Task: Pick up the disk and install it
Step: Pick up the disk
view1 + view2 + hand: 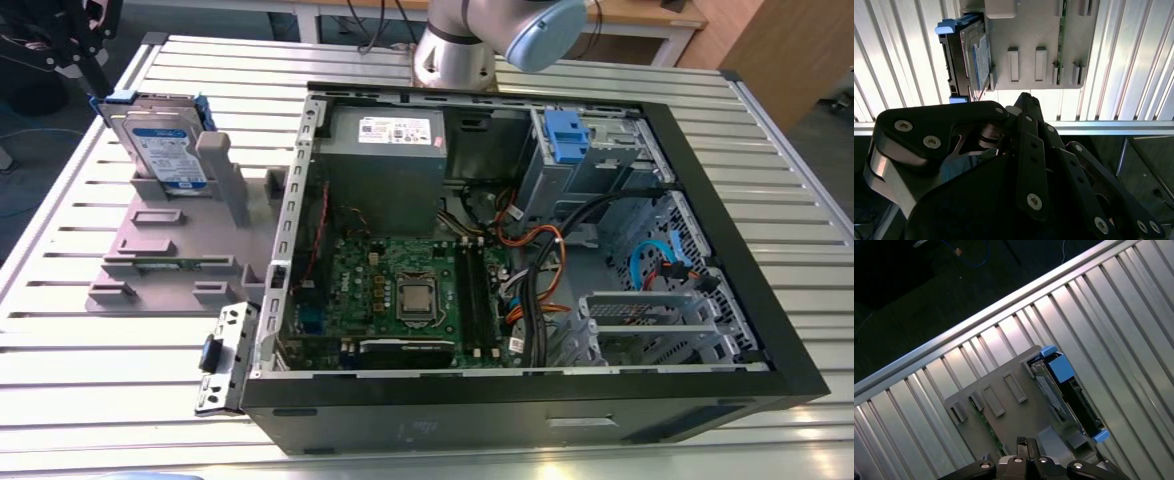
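- One disk (pixel 163 140) stood upright in its grey holder (pixel 167 240) at the exterior view's left.
- The gripper (pixel 1026 441), pressed together and empty, could knock it over unless spread.

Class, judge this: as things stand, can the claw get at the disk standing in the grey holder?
Probably yes. The disk stands upright in the grey holder on the table, outside the computer case, with nothing over its top edge. In the second wrist view the claw looks clear of it.

1. Your arm (pixel 454 50) is a silver-grey tube with a pale blue joint cap (pixel 550 32).
2. Your gripper (pixel 1024 100) is built of matte black links, dotted with silver screws (pixel 1034 201).
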You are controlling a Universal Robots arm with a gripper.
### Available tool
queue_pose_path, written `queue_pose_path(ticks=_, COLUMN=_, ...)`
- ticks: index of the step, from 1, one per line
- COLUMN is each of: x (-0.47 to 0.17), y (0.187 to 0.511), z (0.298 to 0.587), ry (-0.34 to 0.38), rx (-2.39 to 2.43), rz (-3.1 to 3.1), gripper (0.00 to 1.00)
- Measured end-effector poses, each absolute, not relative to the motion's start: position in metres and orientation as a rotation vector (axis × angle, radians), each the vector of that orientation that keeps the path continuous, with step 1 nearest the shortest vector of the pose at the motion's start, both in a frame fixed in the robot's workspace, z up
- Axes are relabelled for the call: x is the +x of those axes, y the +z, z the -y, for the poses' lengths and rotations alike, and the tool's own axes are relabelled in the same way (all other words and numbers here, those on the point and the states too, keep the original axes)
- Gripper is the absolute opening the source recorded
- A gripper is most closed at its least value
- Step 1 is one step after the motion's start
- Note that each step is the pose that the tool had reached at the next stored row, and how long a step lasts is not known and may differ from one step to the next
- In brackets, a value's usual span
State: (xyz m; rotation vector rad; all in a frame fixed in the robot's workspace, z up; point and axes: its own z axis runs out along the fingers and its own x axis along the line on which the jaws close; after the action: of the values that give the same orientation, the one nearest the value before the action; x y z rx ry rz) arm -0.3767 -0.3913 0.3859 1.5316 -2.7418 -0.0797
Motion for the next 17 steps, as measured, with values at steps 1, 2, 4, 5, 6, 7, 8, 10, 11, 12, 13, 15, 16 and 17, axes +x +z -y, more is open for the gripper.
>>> queue_pose_path(ticks=1, x=-0.3767, y=0.3859, z=0.3913, ry=-0.080, rx=1.532, rz=2.741, gripper=0.11)
queue_pose_path(ticks=2, x=-0.3767, y=0.3859, z=0.3913, ry=-0.080, rx=1.533, rz=2.741, gripper=0.11)
queue_pose_path(ticks=4, x=-0.3767, y=0.3859, z=0.3913, ry=-0.080, rx=1.535, rz=2.740, gripper=0.11)
queue_pose_path(ticks=5, x=-0.3767, y=0.3859, z=0.3913, ry=-0.080, rx=1.536, rz=2.739, gripper=0.11)
queue_pose_path(ticks=6, x=-0.3767, y=0.3859, z=0.3913, ry=-0.080, rx=1.537, rz=2.739, gripper=0.11)
queue_pose_path(ticks=7, x=-0.3767, y=0.3859, z=0.3913, ry=-0.080, rx=1.538, rz=2.738, gripper=0.11)
queue_pose_path(ticks=8, x=-0.3767, y=0.3859, z=0.3913, ry=-0.080, rx=1.539, rz=2.738, gripper=0.11)
queue_pose_path(ticks=10, x=-0.3767, y=0.3859, z=0.3913, ry=-0.080, rx=1.540, rz=2.737, gripper=0.11)
queue_pose_path(ticks=11, x=-0.3767, y=0.3859, z=0.3913, ry=-0.080, rx=1.541, rz=2.736, gripper=0.11)
queue_pose_path(ticks=12, x=-0.3767, y=0.3859, z=0.3913, ry=-0.080, rx=1.542, rz=2.735, gripper=0.11)
queue_pose_path(ticks=13, x=-0.3767, y=0.3859, z=0.3913, ry=-0.080, rx=1.543, rz=2.735, gripper=0.11)
queue_pose_path(ticks=15, x=-0.3767, y=0.3859, z=0.3913, ry=-0.080, rx=1.545, rz=2.734, gripper=0.11)
queue_pose_path(ticks=16, x=-0.3767, y=0.3859, z=0.3913, ry=-0.080, rx=1.546, rz=2.733, gripper=0.11)
queue_pose_path(ticks=17, x=-0.3767, y=0.3859, z=0.3913, ry=-0.080, rx=1.547, rz=2.733, gripper=0.11)
